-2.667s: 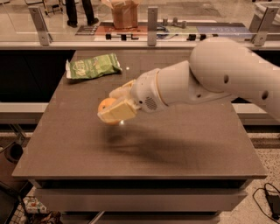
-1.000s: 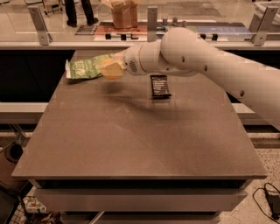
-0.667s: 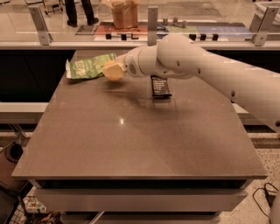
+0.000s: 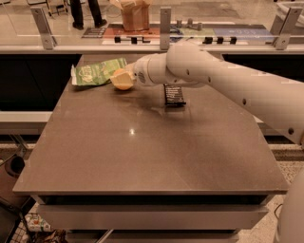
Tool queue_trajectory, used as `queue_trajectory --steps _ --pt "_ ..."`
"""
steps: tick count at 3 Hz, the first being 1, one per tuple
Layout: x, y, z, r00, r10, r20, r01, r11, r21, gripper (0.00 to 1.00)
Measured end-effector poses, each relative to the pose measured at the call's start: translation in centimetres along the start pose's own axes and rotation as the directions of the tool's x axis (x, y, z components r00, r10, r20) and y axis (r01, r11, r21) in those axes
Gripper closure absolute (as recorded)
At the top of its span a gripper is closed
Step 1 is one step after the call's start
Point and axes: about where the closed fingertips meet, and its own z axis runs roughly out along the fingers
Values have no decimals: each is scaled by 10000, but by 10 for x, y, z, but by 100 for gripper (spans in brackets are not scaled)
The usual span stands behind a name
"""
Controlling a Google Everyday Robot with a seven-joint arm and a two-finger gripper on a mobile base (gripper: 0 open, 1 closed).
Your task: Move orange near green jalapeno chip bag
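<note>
The orange [image 4: 121, 81] is held in my gripper [image 4: 122, 79] at the far left of the table, low over the surface. The pale fingers wrap around the fruit. The green jalapeno chip bag [image 4: 96, 72] lies flat just to the left of the orange, with its right end close to or touching the fruit. My white arm [image 4: 223, 85] reaches in from the right across the back of the table.
A small black snack bar wrapper [image 4: 174, 95] lies on the brown table [image 4: 142, 152] under my forearm. A glass rail with metal posts [image 4: 165, 21] runs behind the table's far edge. A brown cardboard box [image 4: 134, 14] stands beyond it.
My gripper has carried the orange from the middle of the table to the far left, beside the chip bag, and has lowered it slightly toward the surface.
</note>
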Motion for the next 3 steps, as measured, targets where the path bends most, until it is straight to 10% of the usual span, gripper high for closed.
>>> queue_trajectory --steps 3 --pt "-1 5 4 10000 -29 -2 29 9999 -96 12"
